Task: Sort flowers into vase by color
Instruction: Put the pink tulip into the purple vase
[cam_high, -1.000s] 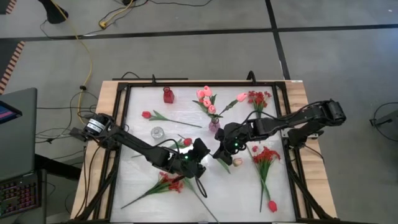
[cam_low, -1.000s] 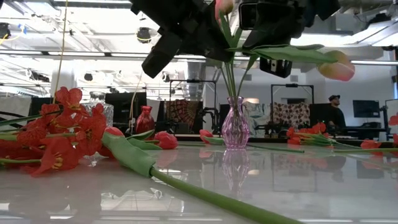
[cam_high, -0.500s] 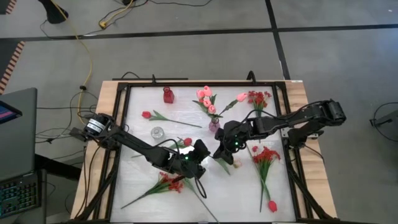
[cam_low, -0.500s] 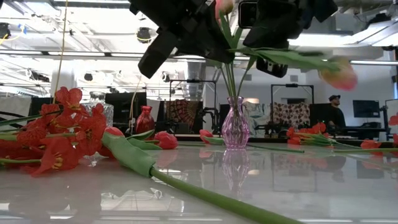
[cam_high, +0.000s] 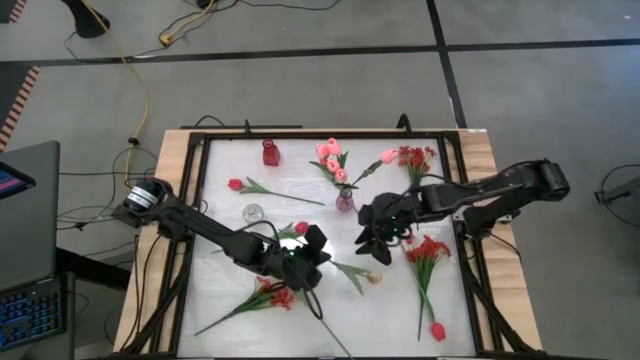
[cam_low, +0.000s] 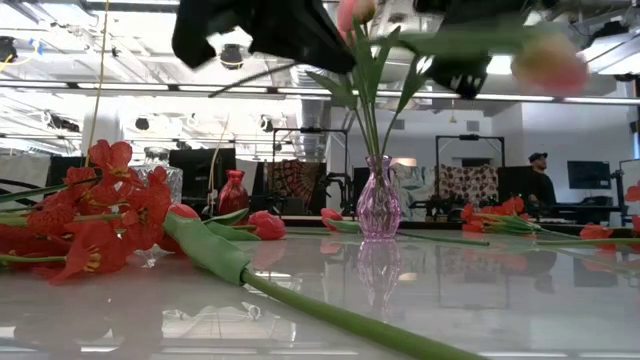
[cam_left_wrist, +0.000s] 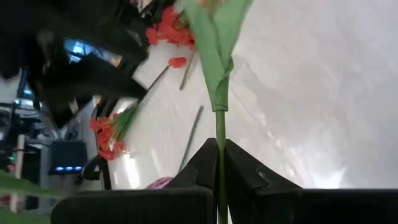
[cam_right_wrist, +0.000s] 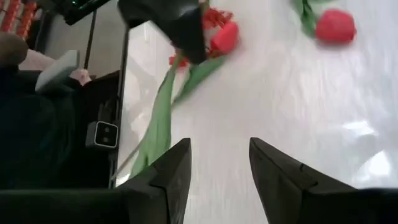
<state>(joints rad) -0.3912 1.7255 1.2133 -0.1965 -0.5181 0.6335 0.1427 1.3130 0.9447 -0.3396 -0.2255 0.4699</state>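
Note:
My left gripper (cam_high: 318, 262) (cam_left_wrist: 219, 163) is shut on the green stem of a pink tulip (cam_high: 374, 277) (cam_low: 548, 62), which is held in the air over the middle of the table. Just to the tulip's far right, my right gripper (cam_high: 374, 236) (cam_right_wrist: 219, 171) is open and holds nothing. A purple vase (cam_high: 344, 201) (cam_low: 378, 197) stands upright behind them with pink tulips (cam_high: 331, 158) stuck in it. A red vase (cam_high: 270, 152) stands at the far left, and a clear glass vase (cam_high: 253, 213) nearer. My left gripper pinches the pink tulip's bare stem (cam_left_wrist: 219, 140) between its two fingers, below the leaf (cam_left_wrist: 217, 50). The stem sticks out ahead of the fingers, roughly along them, toward the table's right. The tulip is lifted clear, lying about level, head (cam_high: 374, 277) away from the gripper.
Red sprays lie at the right (cam_high: 425, 250), far right (cam_high: 415, 157) and near left (cam_high: 272, 294). Red tulips lie at the left (cam_high: 236, 184), the middle (cam_high: 301, 228) and near right (cam_high: 437, 330). A black frame (cam_high: 200, 150) rims the table. A person (cam_low: 538, 180) is in the room behind.
My right gripper has opened, let go of the pink tulip and drawn back up and toward the table's right. My left gripper has kept its hold, risen and rolled. The tulip has swung with it: its head is higher now and the stem lies about level.

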